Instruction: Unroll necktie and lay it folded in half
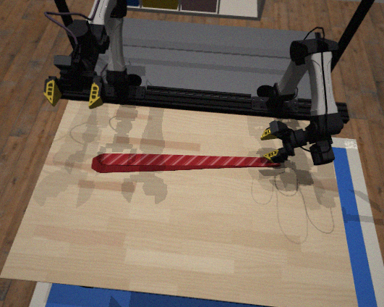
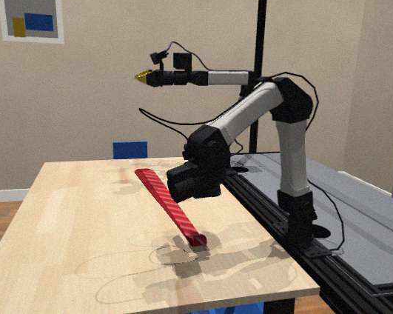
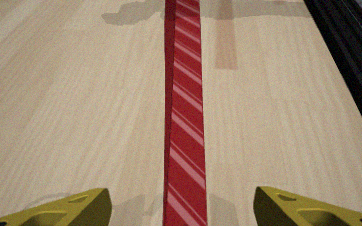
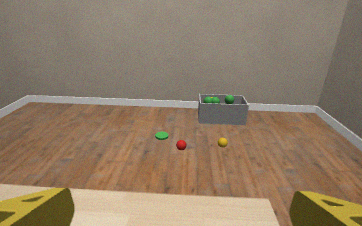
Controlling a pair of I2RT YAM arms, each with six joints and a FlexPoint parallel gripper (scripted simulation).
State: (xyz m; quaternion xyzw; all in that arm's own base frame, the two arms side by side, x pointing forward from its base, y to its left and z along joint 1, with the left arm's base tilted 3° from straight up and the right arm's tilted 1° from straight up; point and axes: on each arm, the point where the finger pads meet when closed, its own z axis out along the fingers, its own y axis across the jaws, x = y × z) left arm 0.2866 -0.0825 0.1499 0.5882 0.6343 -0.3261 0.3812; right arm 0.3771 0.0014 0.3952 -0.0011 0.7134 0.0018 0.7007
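The red striped necktie (image 1: 182,161) (image 2: 173,206) (image 3: 188,95) lies stretched out long and roughly straight on the table (image 1: 204,213) (image 2: 72,215) (image 3: 81,110) (image 4: 181,206). Its striped layer lies over a plain dark red layer that shows along one side, most at the wide end. The narrow end shows a low raised fold in the exterior view. My left gripper (image 1: 268,145) (image 3: 182,197) is open and empty above the tie's narrow end; its fingers are hidden in the exterior view. My right gripper (image 1: 72,106) (image 2: 135,77) (image 4: 181,200) is open and empty, level and high near the rail, away from the tie.
The black rail (image 1: 200,103) (image 2: 262,215) runs along the table's arm side. The tie lies inside all table edges, nearer the rail than the opposite edge. On the floor beyond the table are a grey bin (image 4: 223,114), a red ball (image 4: 181,145) and a yellow ball (image 4: 223,142).
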